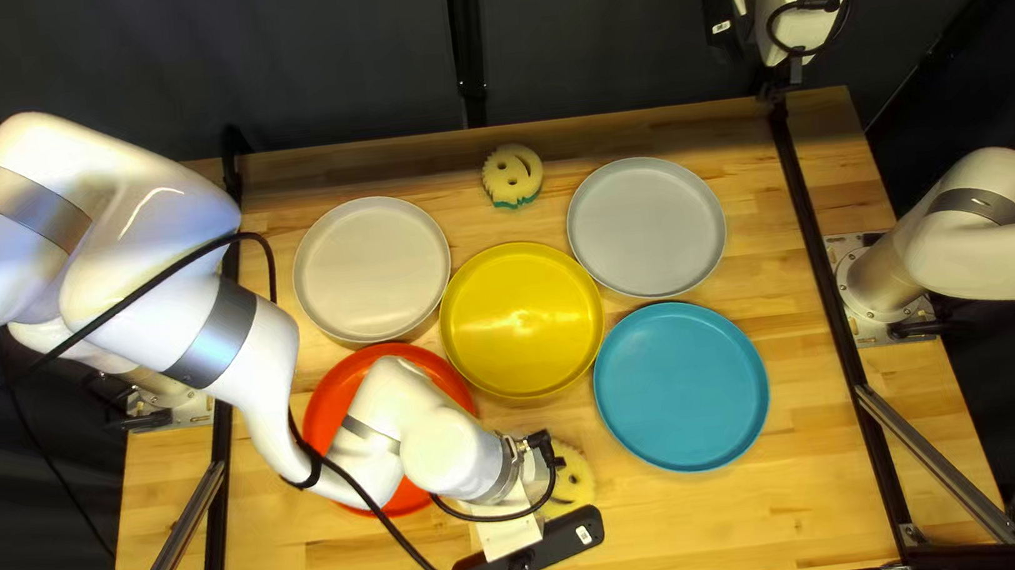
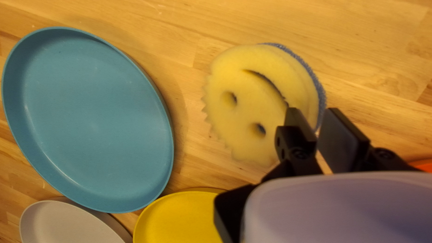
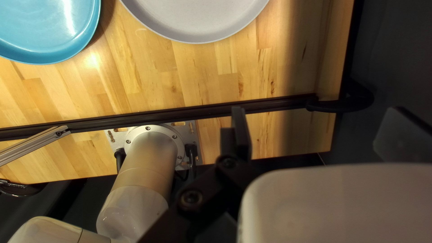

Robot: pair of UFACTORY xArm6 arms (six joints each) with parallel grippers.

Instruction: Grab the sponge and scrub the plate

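Left gripper: jaws parted by a narrow gap, tips by the round yellow smiley-face foam sponge with blue backing, which lies face up on the wooden table just ahead; contact cannot be confirmed. Round blue plate sits beyond the sponge, to one side of these jaws. Right gripper: jaws spread wide, near the table's far edge, well apart from the sponge.

The middle plate lies between the far sponge and near sponge.
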